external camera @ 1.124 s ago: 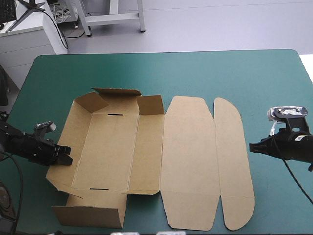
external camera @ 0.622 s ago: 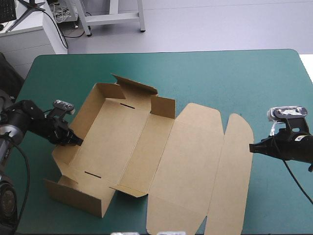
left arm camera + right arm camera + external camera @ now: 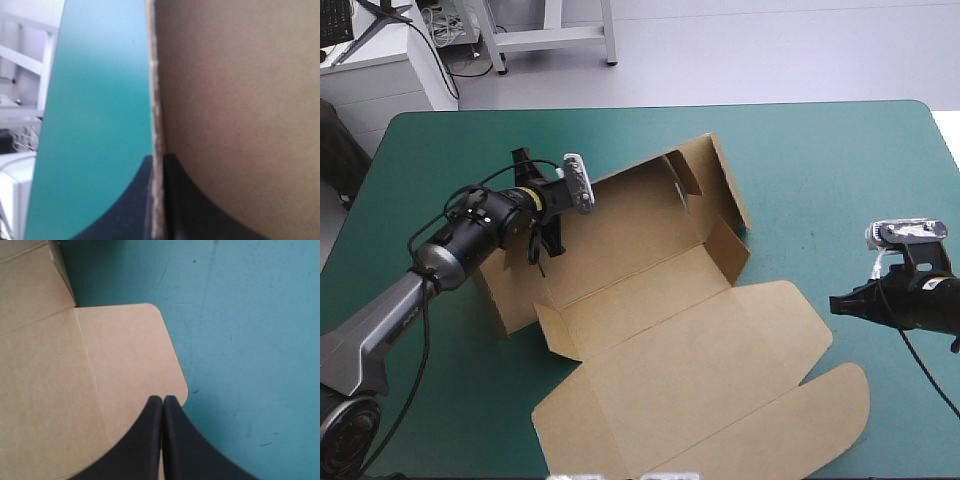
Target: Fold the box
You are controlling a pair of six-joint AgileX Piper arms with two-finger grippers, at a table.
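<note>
Left gripper is clamped on the box at its left end, board between its fingers. The box sits skewed mid-table, lid flat toward the near right. Right gripper is pressed together and empty, just beside the lid's corner, so the nearer arm for it.

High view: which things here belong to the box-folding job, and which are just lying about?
Part of the job:
- the box, brown, partly raised
- the left tool, shut on one raised wall
- the right tool, shut, near the lid's rounded corner, holding nothing

Not part of it:
- the teal-green cover, which only bears the box
</note>
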